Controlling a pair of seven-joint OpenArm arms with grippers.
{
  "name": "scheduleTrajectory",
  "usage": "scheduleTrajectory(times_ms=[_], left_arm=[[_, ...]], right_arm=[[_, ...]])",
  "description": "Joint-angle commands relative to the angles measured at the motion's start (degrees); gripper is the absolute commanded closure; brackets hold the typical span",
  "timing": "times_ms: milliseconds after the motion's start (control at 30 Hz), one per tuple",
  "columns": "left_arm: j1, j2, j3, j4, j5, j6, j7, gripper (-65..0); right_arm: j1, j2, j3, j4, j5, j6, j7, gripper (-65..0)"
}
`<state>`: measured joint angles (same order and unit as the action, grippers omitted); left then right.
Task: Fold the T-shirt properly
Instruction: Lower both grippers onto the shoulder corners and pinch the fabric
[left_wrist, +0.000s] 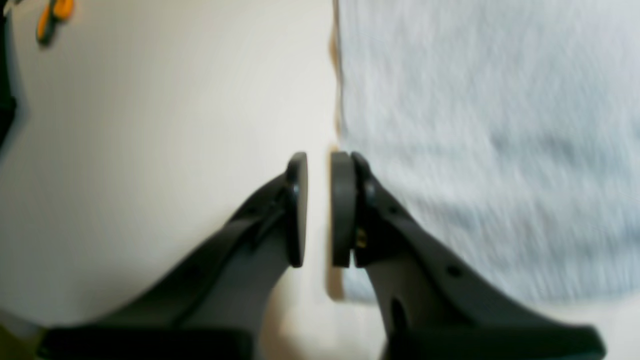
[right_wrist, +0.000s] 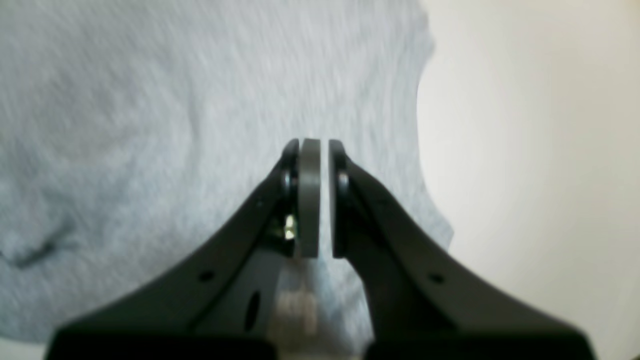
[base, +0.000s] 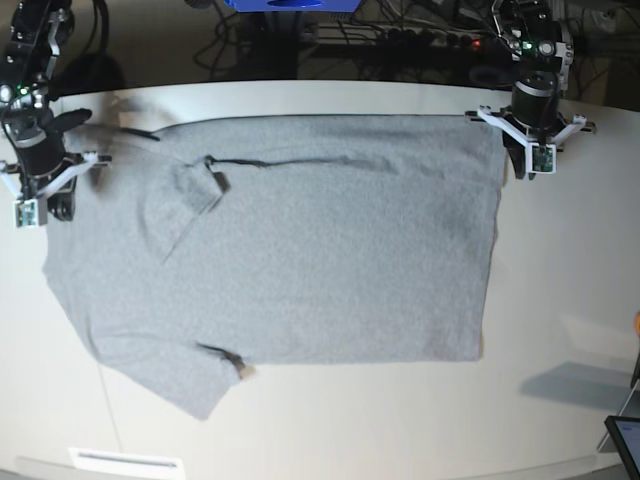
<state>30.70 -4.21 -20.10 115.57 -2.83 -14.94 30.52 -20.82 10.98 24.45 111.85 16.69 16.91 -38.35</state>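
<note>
Overhead, the heather-grey short-sleeved cotton T-shirt (base: 300, 240) lies spread flat, plain side up, on the pale cream tabletop (base: 560, 300), with its sleeves and neck end toward the right gripper (base: 40, 200) and its straight hem toward the left gripper (base: 527, 160). In the left wrist view, the left gripper (left_wrist: 319, 207) has its dark pads set slightly apart with bare tabletop (left_wrist: 150, 150) showing in the narrow gap; nothing is pinched, and the edge of the grey T-shirt (left_wrist: 490, 150) runs just beside the right-hand pad, passing behind that finger. An orange object (left_wrist: 54, 17), blurred, sits far off at the upper left corner of that view. In the right wrist view, the right gripper (right_wrist: 324, 197) has its pads almost pressed together, a thin slit between them, holding no cloth; the T-shirt (right_wrist: 150, 150) fills the area beneath and to the left of the pads, and bare tabletop (right_wrist: 540, 175) lies to their right.
</note>
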Motion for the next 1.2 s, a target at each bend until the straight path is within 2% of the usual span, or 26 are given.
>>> scheduleTrajectory(times_ms=[0, 100, 233, 333, 400, 467, 533, 633, 733, 867, 933, 1000, 1133, 1167], left_arm=[[-1.7, 0.5, -1.5, 1.0, 0.1, 0.6, -0.1, -9.2], [-8.0, 0.5, -3.3, 0.8, 0.1, 0.4, 6.4, -9.4], [-17.4, -3.2, -3.5, 0.6, 0.1, -0.5, 15.1, -9.4], [-24.0, -6.0, -3.5, -0.4, 0.1, -3.0, 20.8, -9.4], [-28.5, -7.4, -3.5, -2.8, 0.2, -5.7, 24.1, -9.6], [-32.1, -8.5, -3.5, -6.0, 0.6, -7.7, 26.1, -9.6], [-34.8, -9.5, -3.4, -9.8, 0.6, -8.2, 26.5, -9.6], [-37.9, -11.2, -3.1, -14.7, 0.6, -8.2, 26.4, -9.6], [-41.9, -12.4, -3.1, -21.3, 0.6, -8.2, 26.3, -9.6], [-47.1, -12.9, -3.0, -29.5, 0.7, -8.4, 25.7, -9.6], [-49.5, -13.0, -2.8, -32.4, 0.7, -8.4, 24.6, -9.6], [-51.9, -13.2, 0.2, -35.8, 0.7, -8.4, 24.2, -9.6], [-57.1, -14.9, 7.8, -45.5, 0.7, -8.4, 23.8, -9.6], [-58.2, -14.9, 8.9, -47.5, 0.6, -8.4, 22.8, -9.7]], right_arm=[[2.0, -0.5, 1.2, 0.8, 0.3, -0.2, 0.8, -3.2], [6.3, -3.3, 3.5, 0.8, 0.3, -0.2, -2.3, -3.6], [13.7, -2.9, 3.5, 0.3, 0.3, -0.2, -8.4, -3.8], [20.2, -2.9, 3.4, -1.9, 0.3, -0.2, -11.6, -4.1], [24.8, -2.6, 3.4, -4.7, 0.3, -0.1, -13.9, -7.5], [28.8, -1.1, 3.4, -8.2, 0.3, 0.2, -15.9, -14.5], [33.2, -0.7, 3.4, -13.0, 0.3, 2.8, -16.9, -20.7], [37.5, 1.9, 3.4, -20.6, 0.3, 6.8, -16.9, -27.9], [42.8, 4.2, 3.4, -30.0, 0.3, 7.8, -16.6, -33.8], [48.2, 6.5, 3.3, -39.9, 0.3, 8.3, -15.8, -35.5], [50.8, 7.6, 0.9, -43.7, 0.3, 11.4, -14.1, -35.7], [53.0, 9.6, -2.7, -49.0, 0.3, 13.9, -12.1, -35.8], [59.0, 11.3, -7.3, -63.8, 0.2, 14.3, -5.2, -36.3], [60.3, 11.8, -7.7, -67.1, 0.2, 14.3, -3.7, -38.6]])
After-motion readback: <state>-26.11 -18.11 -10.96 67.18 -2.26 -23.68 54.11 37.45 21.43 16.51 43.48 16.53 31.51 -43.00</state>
